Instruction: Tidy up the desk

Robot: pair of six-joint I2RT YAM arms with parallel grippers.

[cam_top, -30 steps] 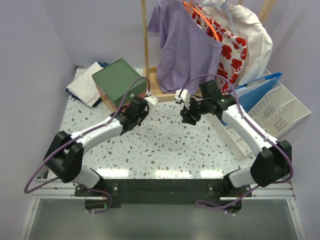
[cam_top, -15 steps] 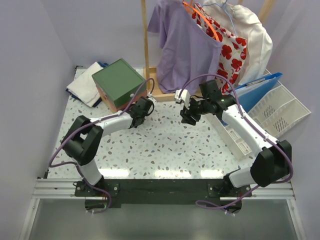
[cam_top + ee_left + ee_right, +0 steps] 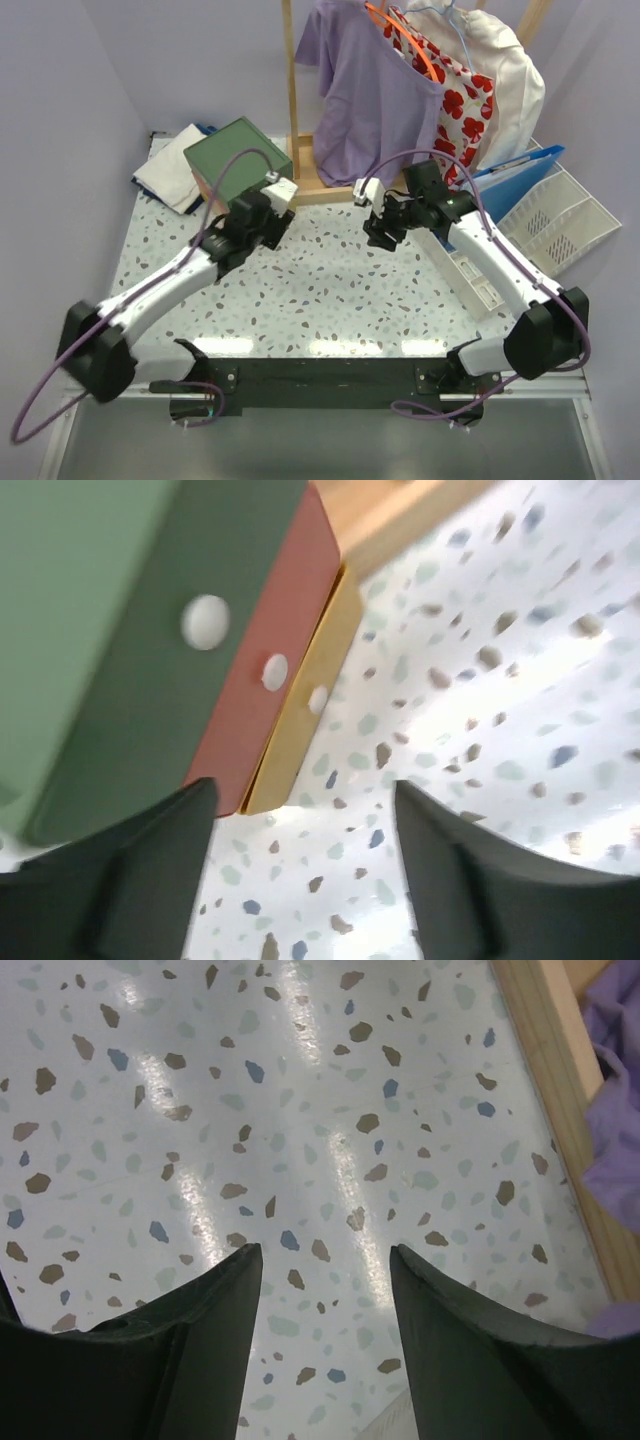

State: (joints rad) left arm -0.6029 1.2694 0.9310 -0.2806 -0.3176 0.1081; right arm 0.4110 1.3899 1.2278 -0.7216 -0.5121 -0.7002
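Observation:
The desk (image 3: pixel 330 290) is a white speckled tabletop. At its back left stands a green box (image 3: pixel 235 160); the left wrist view shows its red drawer (image 3: pixel 270 670) and yellow drawer (image 3: pixel 310 700), each with white knobs. My left gripper (image 3: pixel 272 205) hovers just right of that box. It is open, with only bare desk between its fingers (image 3: pixel 303 792). My right gripper (image 3: pixel 375 232) hangs over the middle back of the desk near the wooden rack base (image 3: pixel 560 1090). It is open and empty (image 3: pixel 325 1252).
A folded white cloth (image 3: pixel 170 165) lies beside the box on its left. A wooden rack holds a purple shirt (image 3: pixel 365 90) and other garments. At the right are a blue folder (image 3: pixel 520 170), a white slotted file tray (image 3: pixel 560 225) and a long white tray (image 3: pixel 470 275).
The left gripper has gone from shut to open, and its arm has swung its elbow out to the front left, well in front of the green box. The right arm has barely moved.

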